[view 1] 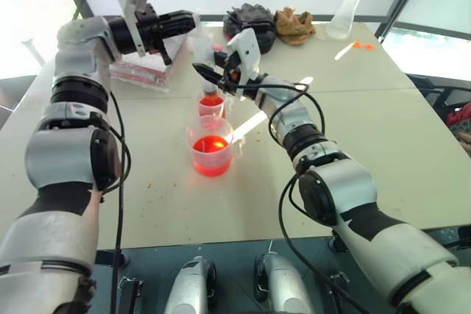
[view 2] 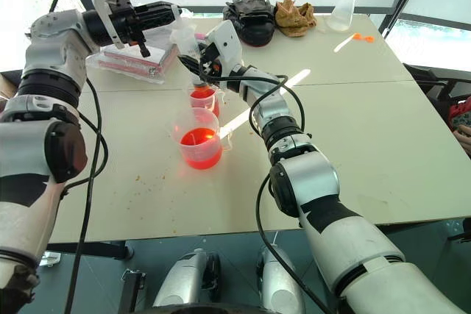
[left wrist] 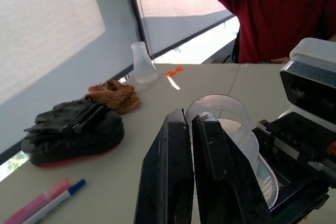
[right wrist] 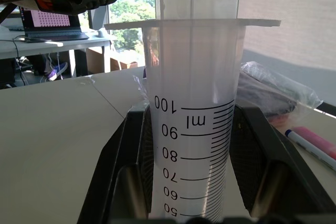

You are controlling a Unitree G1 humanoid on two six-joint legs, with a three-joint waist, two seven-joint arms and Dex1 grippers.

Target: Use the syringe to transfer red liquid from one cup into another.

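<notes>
The syringe (view 1: 206,60) stands nearly upright over the smaller cup (view 1: 211,106), its tip down inside the cup's mouth. My right gripper (view 1: 213,79) is shut on the clear barrel, whose printed scale (right wrist: 202,145) sits between the fingers. My left gripper (view 1: 191,21) points level with its fingers (left wrist: 176,171) pressed shut, right at the plunger's round top (left wrist: 223,111). Red liquid (view 1: 210,145) glows in the wide beaker (view 1: 213,167), which stands just in front of the smaller cup. The smaller cup also holds some red liquid.
A clear conical flask (view 1: 344,16), a black bundle (view 1: 250,23) and a brown cloth (view 1: 294,25) lie at the table's far edge. A pink packet (view 1: 140,75) lies far left, with pens (left wrist: 47,200) near it. A person in a red shirt (left wrist: 283,19) sits beyond the table.
</notes>
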